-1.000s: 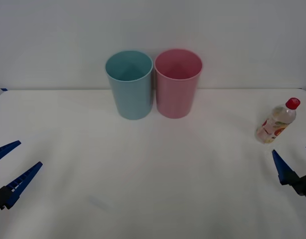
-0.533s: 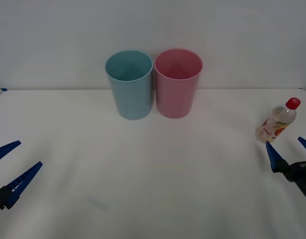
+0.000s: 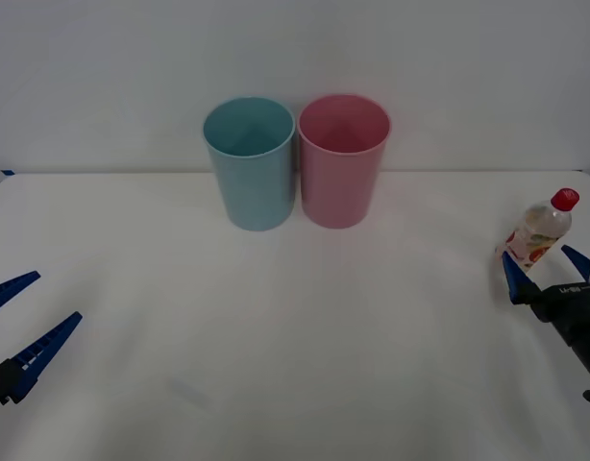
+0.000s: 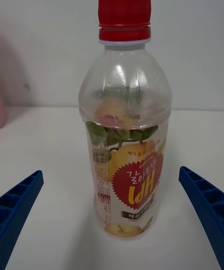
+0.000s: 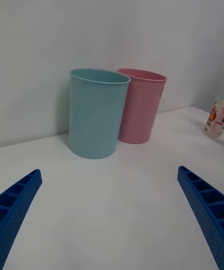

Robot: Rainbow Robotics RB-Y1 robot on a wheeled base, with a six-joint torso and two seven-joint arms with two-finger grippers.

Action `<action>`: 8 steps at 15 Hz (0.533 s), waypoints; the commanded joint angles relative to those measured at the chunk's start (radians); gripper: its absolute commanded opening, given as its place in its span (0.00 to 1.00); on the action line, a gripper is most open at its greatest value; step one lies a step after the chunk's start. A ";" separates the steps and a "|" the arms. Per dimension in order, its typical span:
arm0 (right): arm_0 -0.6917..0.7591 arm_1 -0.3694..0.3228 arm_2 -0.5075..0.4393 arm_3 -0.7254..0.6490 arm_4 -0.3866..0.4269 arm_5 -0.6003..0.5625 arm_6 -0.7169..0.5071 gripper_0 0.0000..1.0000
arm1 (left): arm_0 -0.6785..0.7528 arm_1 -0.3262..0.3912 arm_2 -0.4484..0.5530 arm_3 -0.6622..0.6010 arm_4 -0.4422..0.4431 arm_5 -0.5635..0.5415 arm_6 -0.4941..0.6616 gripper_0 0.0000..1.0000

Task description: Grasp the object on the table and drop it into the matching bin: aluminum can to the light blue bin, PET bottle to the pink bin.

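The PET bottle (image 3: 537,229), small and clear with a red cap and a fruit-print label, stands upright near the right edge of the white table (image 3: 305,327). My right gripper (image 3: 539,261) is open just in front of it, its blue fingers flanking the lower half without touching. The right wrist view has the bottle (image 4: 124,134) centred between the spread fingers of that gripper (image 4: 109,173). The light blue bin (image 3: 250,161) and pink bin (image 3: 342,158) stand side by side at the back centre. My left gripper (image 3: 55,296) waits open at the front left.
A plain white wall runs behind the table. In the left wrist view the light blue bin (image 5: 96,113), the pink bin (image 5: 142,106) and the distant bottle (image 5: 215,120) appear beyond the open left gripper (image 5: 108,172). Bare tabletop lies between the bottle and the bins.
My right gripper has moved forward toward the bottle, from short of it to having its open fingers on either side of its base. The left arm has stayed still.
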 commanded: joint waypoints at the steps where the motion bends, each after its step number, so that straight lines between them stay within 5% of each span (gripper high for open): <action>1: -0.028 0.000 0.004 0.006 0.000 0.045 0.016 1.00 | 0.000 0.000 0.000 0.000 0.000 0.000 0.000 1.00; 8: -0.140 0.000 0.011 0.132 0.000 0.057 0.053 1.00 | 0.000 0.000 0.000 0.000 0.000 0.000 0.000 1.00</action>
